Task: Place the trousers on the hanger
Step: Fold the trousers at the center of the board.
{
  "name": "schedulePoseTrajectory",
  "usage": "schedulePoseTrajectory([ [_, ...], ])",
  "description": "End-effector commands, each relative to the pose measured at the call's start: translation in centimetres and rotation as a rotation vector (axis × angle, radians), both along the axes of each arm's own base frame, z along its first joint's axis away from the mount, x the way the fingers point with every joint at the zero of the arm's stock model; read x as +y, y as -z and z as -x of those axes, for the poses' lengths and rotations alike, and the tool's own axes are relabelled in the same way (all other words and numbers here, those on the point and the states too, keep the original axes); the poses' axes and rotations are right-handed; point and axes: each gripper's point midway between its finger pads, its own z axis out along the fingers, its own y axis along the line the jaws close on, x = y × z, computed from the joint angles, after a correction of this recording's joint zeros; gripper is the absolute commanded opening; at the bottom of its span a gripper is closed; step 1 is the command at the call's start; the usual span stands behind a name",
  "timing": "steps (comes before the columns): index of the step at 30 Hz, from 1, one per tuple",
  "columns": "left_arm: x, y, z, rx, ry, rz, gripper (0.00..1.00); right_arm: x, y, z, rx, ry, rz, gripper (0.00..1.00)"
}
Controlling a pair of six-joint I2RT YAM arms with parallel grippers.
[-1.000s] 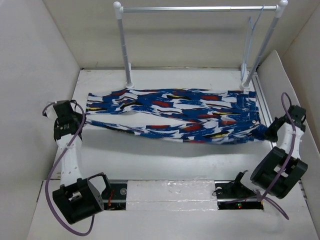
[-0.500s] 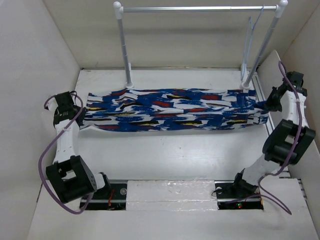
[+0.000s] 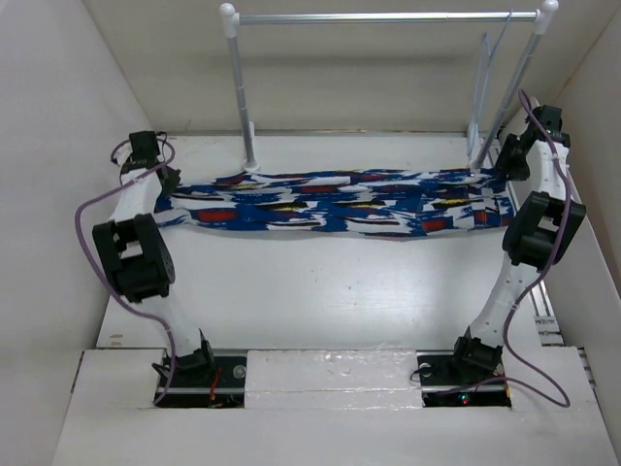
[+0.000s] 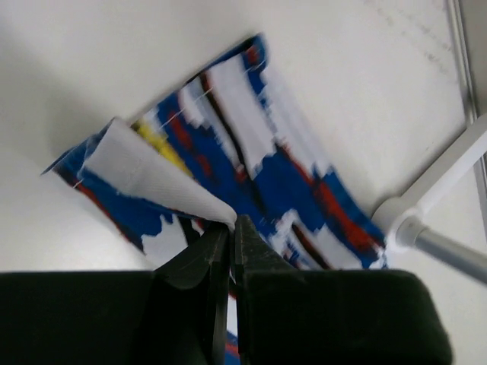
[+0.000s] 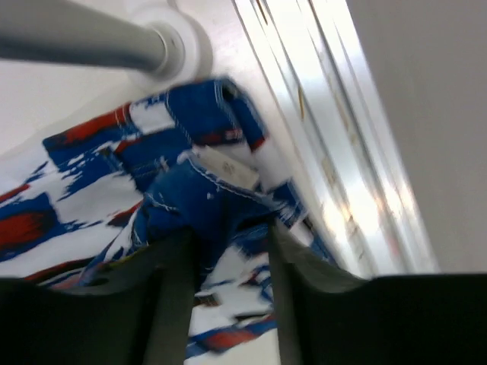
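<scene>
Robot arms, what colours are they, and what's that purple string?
The left arm and right arm are white tubes with chunky black joints. A purple cable loops along each. The left gripper and right gripper have dark, flat fingers.

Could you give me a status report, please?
Left pincer and right pincer shut on trousers ends. Trousers stretched across table. Hanger on rail, far right. Nothing in between.

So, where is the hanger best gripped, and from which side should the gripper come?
Probably a long side wire of the hanger, below the hook, coming from the front, the arms' side. It hangs from the rail close beside the right post, seen nearly edge-on as a thin line. The post blocks the right, and the near side looks open.
</scene>
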Motion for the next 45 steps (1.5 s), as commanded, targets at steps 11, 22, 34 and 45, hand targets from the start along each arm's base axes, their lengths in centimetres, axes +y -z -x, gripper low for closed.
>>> schedulePoseTrajectory([
  [11, 3.0, -2.5, -8.3, -0.006, 0.103, -0.136, 0.99, -1.1, -6.5, -1.8, -0.307, -0.024, 0.058, 0.8],
  [22, -0.1, 2.2, 2.2, -0.009, 0.069, -0.039, 0.95, 8.3, -2.4, 8.1, -0.312, -0.14, 0.001, 0.0],
  [34, -2.1, 8.9, -1.2, 0.114, 0.155, 0.119, 0.95, 14.5, 7.3, 10.8, -0.213, -0.181, -0.312, 0.84],
  [45, -1.2, 12.1, -2.0, 0.195, 0.1, 0.126, 0.04, 13.8, 9.7, 7.5, -0.237, -0.022, -0.344, 0.0],
])
